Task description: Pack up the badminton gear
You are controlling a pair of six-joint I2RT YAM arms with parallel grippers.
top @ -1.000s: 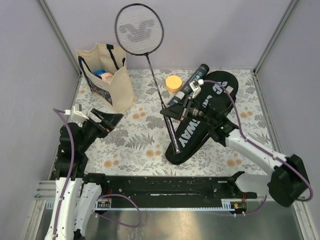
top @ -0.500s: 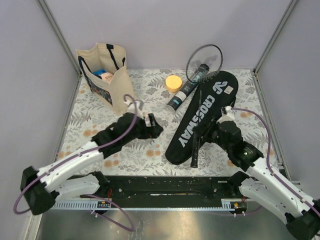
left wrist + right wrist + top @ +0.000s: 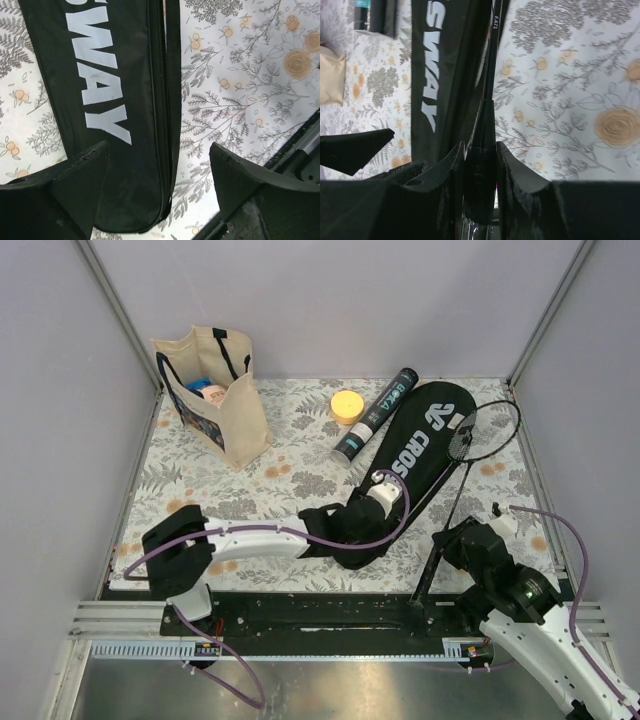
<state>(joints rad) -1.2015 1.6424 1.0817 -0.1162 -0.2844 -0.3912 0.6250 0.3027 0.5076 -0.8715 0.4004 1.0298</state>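
The black "CROSSWAY" cover [image 3: 428,440] lies slanted across the mat. My left gripper [image 3: 352,538] hangs open over its narrow near end; in the left wrist view the open gripper [image 3: 157,152] straddles the cover's zipped edge [image 3: 125,150] without touching it. My right gripper [image 3: 438,550] is shut on the handle of a thin black racket [image 3: 485,430], whose head is in the air at the cover's right side. In the right wrist view the fingers [image 3: 455,160] clamp the handle [image 3: 480,175], beside the cover [image 3: 445,60]. The black lettered tube [image 3: 375,415] lies left of the cover. No shuttlecocks or second racket show.
A beige tote bag [image 3: 215,390] with dark handles stands at the back left. A yellow round tub [image 3: 347,405] sits next to the tube. The black rail [image 3: 300,610] runs along the near edge. Grey walls close in the sides.
My right gripper pulled back to the near right with the racket, whose head is now in the air at the cover's right side. My left arm swung right to the cover's narrow end.
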